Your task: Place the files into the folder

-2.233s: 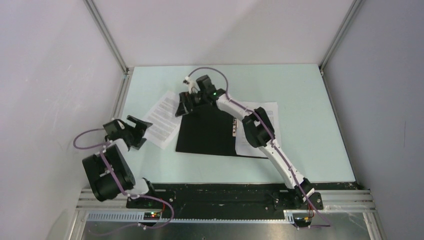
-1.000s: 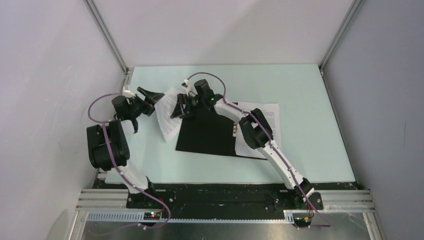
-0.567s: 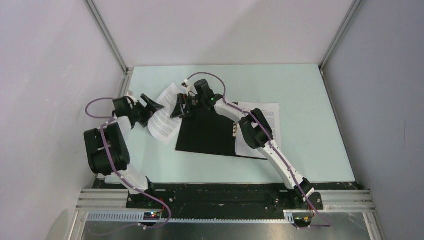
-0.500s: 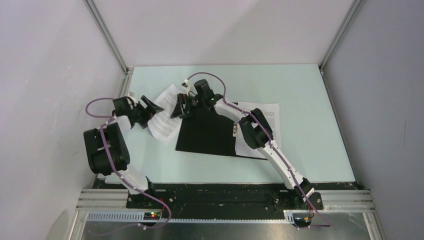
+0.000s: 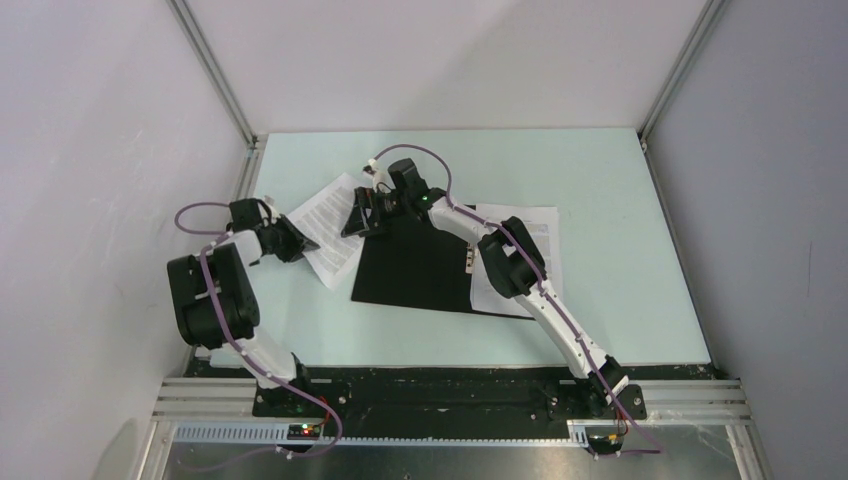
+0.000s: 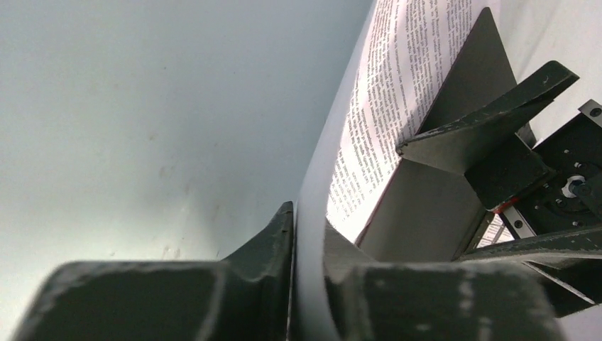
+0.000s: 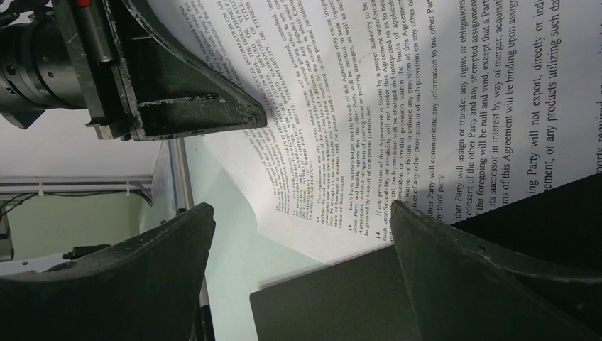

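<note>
The folder (image 5: pixel 410 265) lies open, black inside up, mid-table. One of the files (image 5: pixel 328 222), a white printed sheet, lies off its far left corner, partly under it. My left gripper (image 5: pixel 300 243) is shut on that sheet's left edge; in the left wrist view the sheet (image 6: pixel 397 85) runs from between the jaws of the left gripper (image 6: pixel 310 234) toward the folder (image 6: pixel 433 206). My right gripper (image 5: pixel 362 215) hovers open over the sheet and folder corner. In the right wrist view the right gripper (image 7: pixel 302 209) has sheet (image 7: pixel 355 92) and folder (image 7: pixel 334 298) beneath it. Another sheet (image 5: pixel 535 250) lies on the folder's right side.
The metal frame rail (image 5: pixel 240 185) and the left wall stand close behind my left arm. The right arm (image 5: pixel 520 270) stretches across the folder's right half. Pale green table (image 5: pixel 560 170) surrounds the folder.
My left gripper has slid toward me along the sheet's left edge and shut on it. The sheet, earlier curled up, now lies flatter. The right gripper has stayed put.
</note>
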Robot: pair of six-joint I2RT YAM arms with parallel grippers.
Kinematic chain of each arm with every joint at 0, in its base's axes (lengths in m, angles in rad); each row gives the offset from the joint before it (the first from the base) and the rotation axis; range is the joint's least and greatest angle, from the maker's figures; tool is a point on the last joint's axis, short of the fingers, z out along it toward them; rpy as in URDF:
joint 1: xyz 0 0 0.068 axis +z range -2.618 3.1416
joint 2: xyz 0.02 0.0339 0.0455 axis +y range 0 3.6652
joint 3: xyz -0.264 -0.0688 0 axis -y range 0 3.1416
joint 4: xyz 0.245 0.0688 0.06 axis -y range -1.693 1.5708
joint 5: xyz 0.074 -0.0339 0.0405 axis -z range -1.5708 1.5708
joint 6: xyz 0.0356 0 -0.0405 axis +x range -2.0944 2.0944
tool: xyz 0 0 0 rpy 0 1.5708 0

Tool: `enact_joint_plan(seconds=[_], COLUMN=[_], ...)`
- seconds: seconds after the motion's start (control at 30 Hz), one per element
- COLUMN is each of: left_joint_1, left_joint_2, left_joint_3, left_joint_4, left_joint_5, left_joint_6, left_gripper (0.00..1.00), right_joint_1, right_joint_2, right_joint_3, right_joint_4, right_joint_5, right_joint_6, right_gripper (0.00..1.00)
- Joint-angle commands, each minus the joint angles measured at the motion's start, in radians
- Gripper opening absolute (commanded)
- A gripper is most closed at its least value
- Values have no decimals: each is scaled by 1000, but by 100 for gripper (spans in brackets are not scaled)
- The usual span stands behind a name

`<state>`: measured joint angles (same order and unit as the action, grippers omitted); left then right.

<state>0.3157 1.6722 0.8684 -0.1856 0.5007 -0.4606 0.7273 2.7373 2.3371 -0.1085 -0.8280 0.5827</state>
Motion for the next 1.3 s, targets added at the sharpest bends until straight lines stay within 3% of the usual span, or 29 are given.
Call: enact_joint_plan(seconds=[0.0,0.1,0.37,0.5,0.67,0.83,1.07,1.27], left_joint_1=[8,6,-55,-127,-204,-376,-655,-735], left_joint_2=[-73,-89,-200,-220,-203,-177,-237,-261], left_joint_3=[37,64,282,464,687,875,855,862], left_joint_4=[-38,-82,-343,-535,-747,-869,-917,-917], left_joint_5=[-16,-9,10,6,-16,-152,-337,-370], left_joint_6=[59,95,364,586,803,978,1198,1279], left_gripper=[12,1,0,0,0,0,0,0], right_joint_1=[6,5,-70,-145,-153,-140,-119,-114], right_joint_2=[-29,-54,-302,-457,-630,-823,-959,-1043], right_joint_3=[-32,-27,-11,-5,-14,-192,-359,-507], right_joint_4=[-105,-106,-134,-236,-481,-474,-452,-377], right_joint_5=[31,24,-82,-115,2,106,144,133], right_joint_6=[-31,-45,-255,-488,-955,-1217,-1415,-1505], right_gripper=[99,99,99,97,93,90,91,94])
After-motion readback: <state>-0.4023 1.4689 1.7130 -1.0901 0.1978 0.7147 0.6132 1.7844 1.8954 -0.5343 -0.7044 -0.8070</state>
